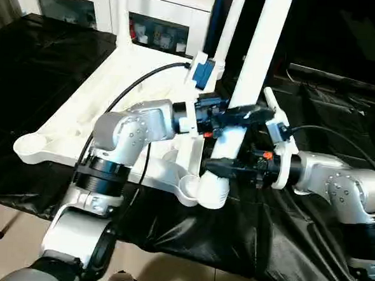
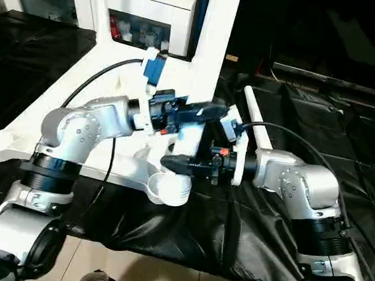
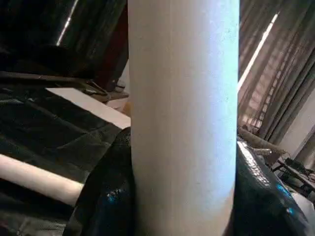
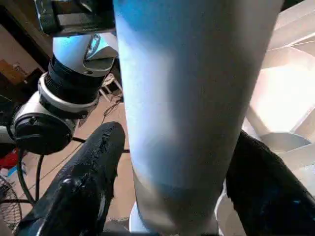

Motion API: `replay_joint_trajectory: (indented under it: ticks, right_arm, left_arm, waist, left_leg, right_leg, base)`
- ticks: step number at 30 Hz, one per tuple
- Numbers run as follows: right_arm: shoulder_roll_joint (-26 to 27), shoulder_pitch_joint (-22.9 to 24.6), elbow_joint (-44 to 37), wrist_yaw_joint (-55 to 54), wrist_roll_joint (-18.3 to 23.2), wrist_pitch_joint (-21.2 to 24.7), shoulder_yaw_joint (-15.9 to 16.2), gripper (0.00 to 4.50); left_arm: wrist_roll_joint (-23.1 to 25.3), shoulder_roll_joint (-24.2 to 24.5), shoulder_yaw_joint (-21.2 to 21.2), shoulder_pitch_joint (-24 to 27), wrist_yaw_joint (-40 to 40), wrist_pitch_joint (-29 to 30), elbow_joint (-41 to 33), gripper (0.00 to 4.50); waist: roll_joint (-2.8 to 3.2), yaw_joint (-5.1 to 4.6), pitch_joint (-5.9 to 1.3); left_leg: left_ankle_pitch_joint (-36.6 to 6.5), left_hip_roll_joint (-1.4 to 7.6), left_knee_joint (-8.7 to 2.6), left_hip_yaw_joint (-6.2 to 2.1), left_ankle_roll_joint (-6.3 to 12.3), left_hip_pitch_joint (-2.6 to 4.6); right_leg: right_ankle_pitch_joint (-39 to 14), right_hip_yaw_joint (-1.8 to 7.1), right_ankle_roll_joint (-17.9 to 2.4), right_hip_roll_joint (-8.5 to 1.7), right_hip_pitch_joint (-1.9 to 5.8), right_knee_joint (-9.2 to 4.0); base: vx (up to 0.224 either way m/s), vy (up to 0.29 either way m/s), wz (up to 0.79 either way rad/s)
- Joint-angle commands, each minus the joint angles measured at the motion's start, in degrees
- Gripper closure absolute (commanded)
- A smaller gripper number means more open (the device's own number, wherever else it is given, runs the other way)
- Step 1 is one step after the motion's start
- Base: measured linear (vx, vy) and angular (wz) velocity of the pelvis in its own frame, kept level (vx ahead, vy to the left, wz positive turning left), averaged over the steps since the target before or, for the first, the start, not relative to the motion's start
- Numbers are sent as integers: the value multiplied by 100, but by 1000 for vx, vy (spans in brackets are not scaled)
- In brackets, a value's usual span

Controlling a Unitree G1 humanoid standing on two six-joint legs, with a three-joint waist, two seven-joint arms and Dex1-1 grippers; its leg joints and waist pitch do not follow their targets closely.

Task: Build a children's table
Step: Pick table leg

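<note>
From the left eye view, the left gripper (image 1: 240, 113) is clamping and the right gripper (image 1: 227, 170) is still open around one white table leg (image 1: 253, 62), its foot nearing the near corner socket (image 1: 188, 188) of the upturned table top (image 1: 67, 123). Next comes pressing it down squarely. In both wrist views the leg is sitting between the jaws; the socket is probably empty.
</note>
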Motion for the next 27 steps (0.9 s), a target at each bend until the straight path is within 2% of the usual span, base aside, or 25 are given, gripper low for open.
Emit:
replay_joint_trajectory:
  ticks: [1, 4, 12, 13, 16, 17, 20, 23, 26, 27]
  right_arm:
    - [-112, -28, 15, 42, 18, 18, 50, 123]
    - [-115, -8, 24, 66, -3, 34, 83, 123]
    - [-116, 27, 47, 83, -11, 29, 134, 123]
    - [-114, 41, 58, 75, -16, 16, 145, 123]
    - [-112, 45, 69, 71, -16, 10, 139, 123]
    - [-108, 42, 78, 69, -18, 7, 138, 150]
    - [-99, 44, 101, 78, -17, 15, 141, 157]
    - [-91, 60, 115, 79, -22, 17, 154, 193]
    - [-80, 75, 134, 69, -38, 2, 163, 210]
    - [-78, 83, 140, 65, -46, -9, 165, 223]
  left_arm:
    - [-65, -72, -29, -65, 0, -69, -105, 262]
    - [-68, -107, 33, -96, 29, -135, -26, 262]
    - [-66, -135, 131, -145, 42, -184, 60, 262]
    - [-106, -151, 148, -140, 30, -170, 51, 262]
    - [-114, -160, 136, -125, 26, -163, 24, 262]
    - [-115, -162, 132, -119, 20, -160, 16, 262]
    - [-122, -177, 150, -110, 5, -150, 22, 262]
    - [-123, -173, 159, -121, -6, -142, 44, 262]
    - [-155, -160, 145, -112, -28, -89, 6, 262]
    - [-171, -152, 136, -102, -38, -59, -13, 262]
  waist:
    - [35, 15, -453]
    - [20, 18, -453]
    - [30, 15, -460]
    - [48, 17, -462]
    - [39, 15, -462]
    - [40, 16, -465]
    - [56, 17, -464]
    - [49, 18, -467]
    - [83, 21, -467]
    - [67, 16, -469]
  left_leg:
    - [-762, 103, -390, 6, -178, 111]
    - [-765, 101, -389, 7, -176, 106]
    - [-713, 98, -381, 5, -149, 102]
    - [-720, 100, -380, 4, -153, 108]
    - [-749, 101, -382, 4, -165, 110]
    - [-732, 102, -380, 4, -157, 111]
    - [-743, 97, -379, 4, -160, 107]
    - [-739, 99, -378, 1, -160, 108]
    - [-756, 98, -378, -2, -168, 112]
    - [-753, 97, -376, 0, -163, 109]
  right_leg:
    - [-518, 187, -1226, -336, 342, -381]
    - [-581, 189, -1196, -338, 345, -389]
    - [-479, 186, -1222, -332, 348, -376]
    - [-474, 187, -1229, -332, 343, -375]
    - [-470, 184, -1250, -328, 345, -375]
    - [-440, 184, -1252, -329, 346, -371]
    - [-432, 183, -1273, -330, 349, -372]
    - [-440, 184, -1257, -331, 353, -372]
    - [-405, 182, -1275, -328, 349, -368]
    - [-372, 182, -1284, -325, 353, -368]
  base:
    - [0, 0, 0]
    - [0, 0, 0]
    - [0, 0, 0]
    - [0, 0, 0]
    - [0, 0, 0]
    - [0, 0, 0]
    - [0, 0, 0]
    - [0, 0, 0]
    - [0, 0, 0]
    - [0, 0, 0]
